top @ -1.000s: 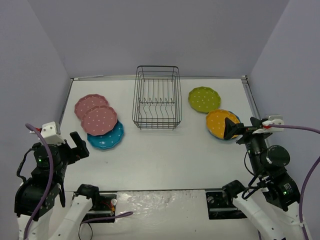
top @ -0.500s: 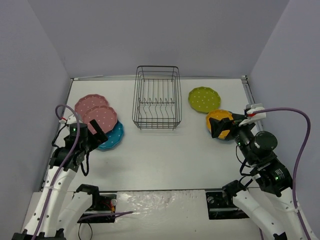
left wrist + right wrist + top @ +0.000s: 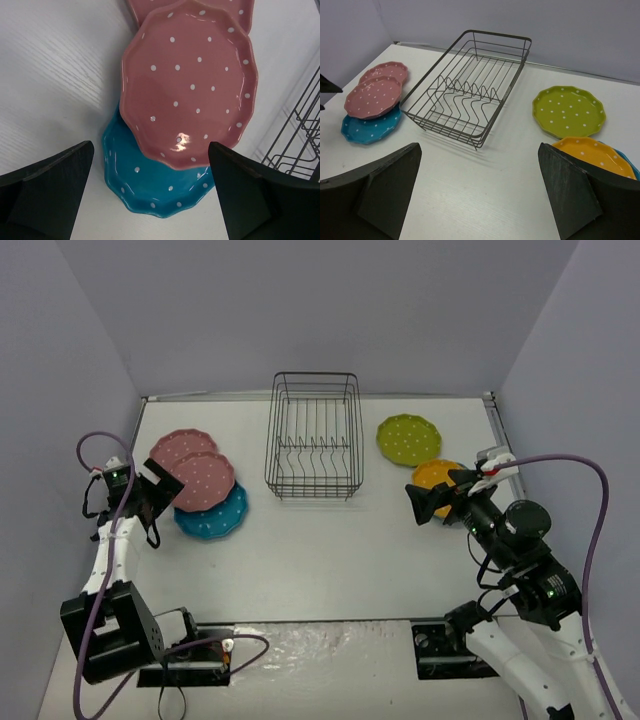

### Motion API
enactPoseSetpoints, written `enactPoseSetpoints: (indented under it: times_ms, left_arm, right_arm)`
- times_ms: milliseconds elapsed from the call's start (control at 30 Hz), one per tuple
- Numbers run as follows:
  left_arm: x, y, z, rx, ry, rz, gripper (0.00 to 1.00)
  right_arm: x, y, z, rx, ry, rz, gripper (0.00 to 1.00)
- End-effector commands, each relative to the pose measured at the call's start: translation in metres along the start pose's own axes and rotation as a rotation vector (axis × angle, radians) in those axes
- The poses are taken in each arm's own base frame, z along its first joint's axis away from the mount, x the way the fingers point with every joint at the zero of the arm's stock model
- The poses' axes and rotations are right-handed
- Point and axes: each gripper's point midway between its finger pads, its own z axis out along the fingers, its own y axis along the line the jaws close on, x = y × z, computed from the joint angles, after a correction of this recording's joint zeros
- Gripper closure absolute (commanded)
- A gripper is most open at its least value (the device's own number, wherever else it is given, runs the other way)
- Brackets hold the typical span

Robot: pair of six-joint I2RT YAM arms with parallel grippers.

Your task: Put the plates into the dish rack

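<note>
Lower the left gripper (image 3: 162, 482), wide open and empty over the left-hand stack, to slip one finger under the rim of the top pink plate (image 3: 187, 85), clear of the blue plate (image 3: 150, 192) beneath. Pinch that rim alone, then stand it upright in the dish rack (image 3: 313, 436), empty at back centre. Leave the right gripper (image 3: 428, 502), open and empty too, by the orange plate (image 3: 438, 475).

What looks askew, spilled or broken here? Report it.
Nothing stands out. The dish rack stands upright, and the plates lie flat and unbroken on either side of it, some overlapping.
</note>
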Motion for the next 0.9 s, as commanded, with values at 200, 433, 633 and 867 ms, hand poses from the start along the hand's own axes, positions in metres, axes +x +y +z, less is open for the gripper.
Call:
enactPoseSetpoints:
  times_ms: [200, 433, 633, 867]
  left_arm:
    - [-0.045, -0.031, 0.066, 0.258, 0.027, 0.077, 0.03]
    - [-0.030, -0.016, 0.097, 0.317, 0.113, 0.077, 0.03]
    - [-0.015, -0.010, 0.116, 0.394, 0.187, 0.054, 0.11]
    - [0.007, -0.008, 0.129, 0.455, 0.263, 0.018, 0.29]
  right_arm:
    - [-0.006, 0.012, 0.010, -0.081, -0.021, -0.045, 0.00]
    - [-0.007, 0.008, 0.008, -0.062, -0.030, -0.067, 0.00]
    - [-0.005, 0.007, 0.009, -0.057, -0.029, -0.069, 0.00]
    - [-0.005, 0.006, 0.010, -0.053, -0.024, -0.069, 0.00]
